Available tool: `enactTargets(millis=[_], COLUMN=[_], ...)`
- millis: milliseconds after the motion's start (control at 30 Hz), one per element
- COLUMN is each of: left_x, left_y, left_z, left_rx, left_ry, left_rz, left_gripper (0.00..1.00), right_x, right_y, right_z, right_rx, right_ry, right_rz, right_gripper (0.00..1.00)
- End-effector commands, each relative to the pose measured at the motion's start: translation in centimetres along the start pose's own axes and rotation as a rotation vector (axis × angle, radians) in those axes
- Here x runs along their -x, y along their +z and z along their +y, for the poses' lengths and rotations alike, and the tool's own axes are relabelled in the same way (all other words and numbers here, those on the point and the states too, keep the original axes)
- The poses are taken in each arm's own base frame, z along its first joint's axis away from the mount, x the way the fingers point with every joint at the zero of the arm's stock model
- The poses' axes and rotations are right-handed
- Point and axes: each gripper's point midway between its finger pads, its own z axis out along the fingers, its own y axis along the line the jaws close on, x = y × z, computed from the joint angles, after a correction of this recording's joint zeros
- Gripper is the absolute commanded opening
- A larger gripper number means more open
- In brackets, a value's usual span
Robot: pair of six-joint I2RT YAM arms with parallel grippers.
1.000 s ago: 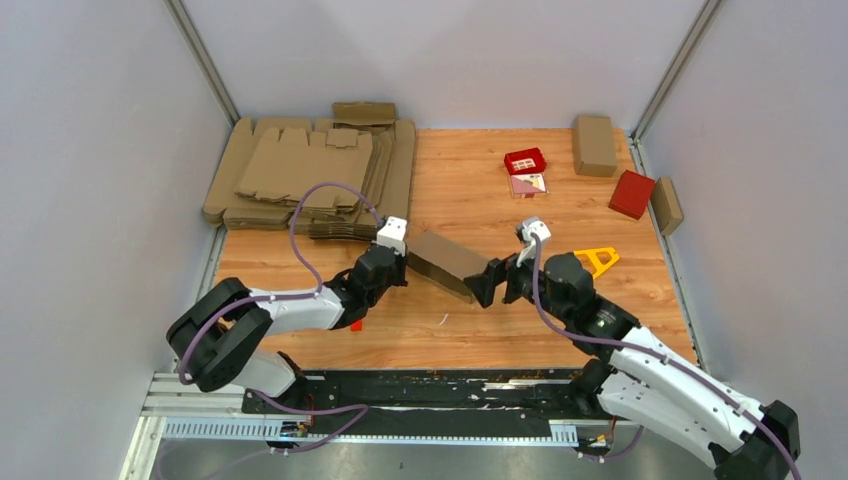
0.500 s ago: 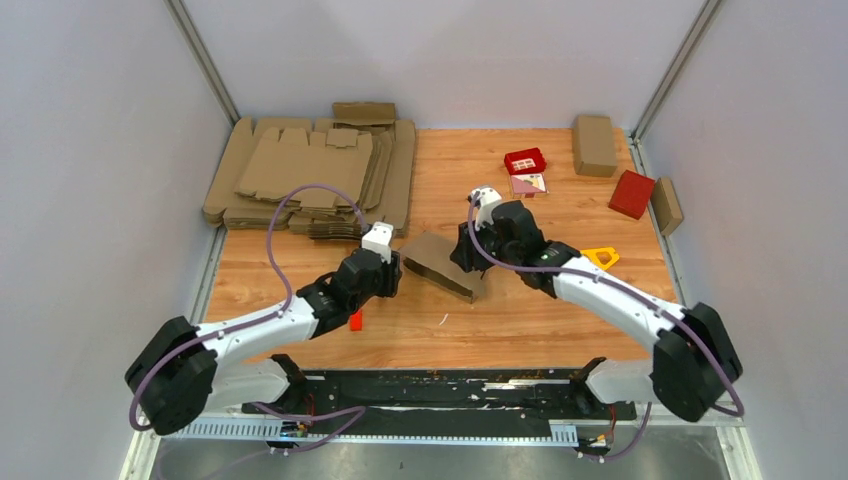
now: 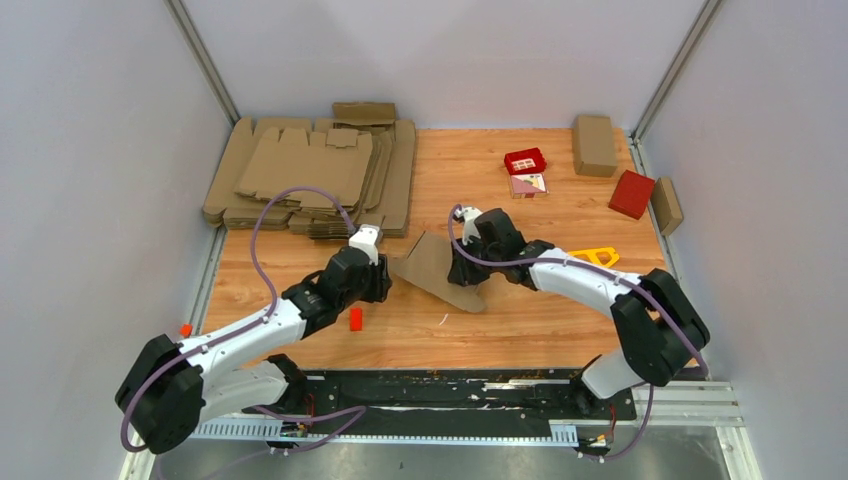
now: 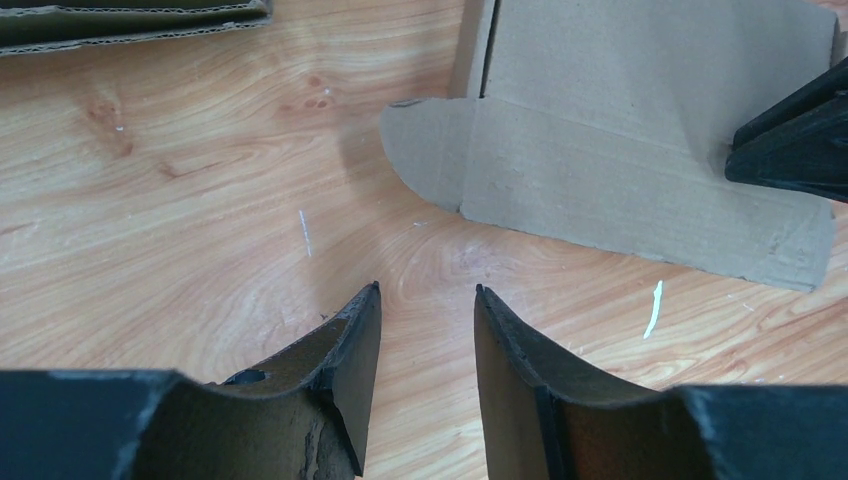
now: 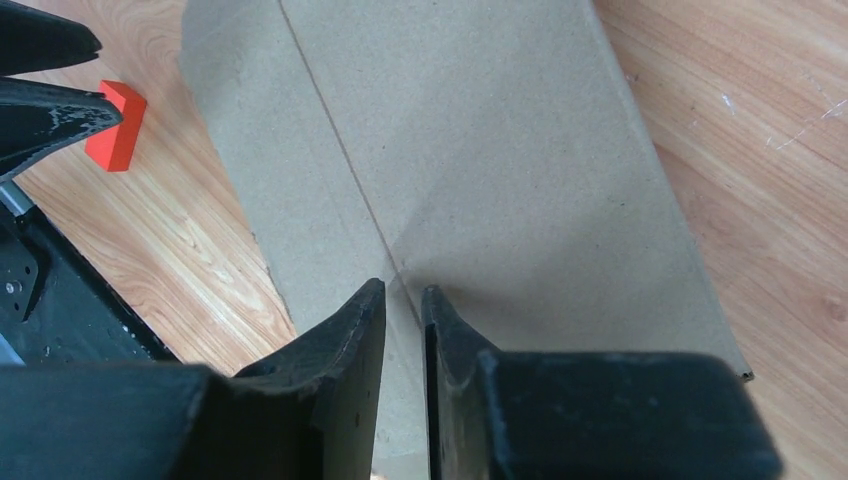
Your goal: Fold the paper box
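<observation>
The paper box (image 3: 432, 268) is a plain brown cardboard piece standing on the wooden table with its lid down, mid-table. My right gripper (image 3: 462, 272) is over its right part, with its fingers nearly together, a thin gap between them, tips down at a crease of the box (image 5: 470, 150). It holds nothing that I can see. My left gripper (image 3: 381, 281) is open and empty, just left of the box and apart from it. In the left wrist view the box (image 4: 640, 130) lies ahead of the left gripper (image 4: 427, 290), with the right gripper's dark fingers (image 4: 790, 140) at its right end.
A stack of flat cardboard sheets (image 3: 310, 175) fills the back left. Two red boxes (image 3: 525, 160) (image 3: 632, 193), two folded brown cartons (image 3: 594, 145) (image 3: 666, 205) and a yellow triangular frame (image 3: 597, 258) are at the right. A small red block (image 3: 355, 319) lies by my left arm.
The box stood open on the table between both grippers and now has its lid folded down. My left gripper let go and drew back left. My right gripper moved left onto the box.
</observation>
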Motion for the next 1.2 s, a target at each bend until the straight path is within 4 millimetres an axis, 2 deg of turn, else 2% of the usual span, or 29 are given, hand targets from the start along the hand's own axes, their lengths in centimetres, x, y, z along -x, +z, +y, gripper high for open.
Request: enactTargets(millis=[0, 67, 200, 267, 367, 533, 733, 1000, 1167], left_x=[0.4, 0.7, 1.3, 1.4, 1.1, 0.8, 0.9, -0.1, -1.6], left_y=[0.1, 0.2, 0.4, 0.5, 0.8, 1.0, 0.9, 1.0, 0.8], left_z=[-0.4, -0.1, 0.3, 0.2, 0.2, 0.5, 1.1, 0.8, 1.9], left_rx=[-0.041, -0.047, -0.052, -0.066, -0.078, -0.080, -0.072, -0.109, -0.075], left_ry=[-0.044, -0.051, -0.063, -0.071, -0.093, -0.109, -0.105, -0.111, -0.157], left_rz=[-0.003, -0.006, -0.017, -0.016, 0.000, 0.005, 0.002, 0.018, 0.030], left_gripper=[0.47, 0.48, 0.50, 0.52, 0.54, 0.54, 0.54, 0.54, 0.54], right_x=[3.1, 4.2, 6.0, 6.3, 6.3, 5.4, 4.0, 2.6, 2.4], right_y=[-2.1, -3.1, -4.3, -4.1, -3.0, -0.7, 0.6, 0.9, 0.0], right_z=[0.9, 0.7, -0.5, -1.4, -2.6, -3.1, -2.4, -1.8, -1.8], right_rx=[0.004, -0.024, -0.113, -0.154, -0.173, -0.142, -0.081, -0.052, -0.044], right_ry=[-0.050, -0.073, -0.106, -0.118, -0.120, -0.152, -0.225, -0.224, -0.153], right_rz=[-0.075, -0.092, -0.115, -0.105, -0.073, 0.008, 0.074, 0.119, 0.057], right_gripper=[0.24, 0.34, 0.86, 0.95, 1.00, 1.00, 1.00, 1.00, 1.00])
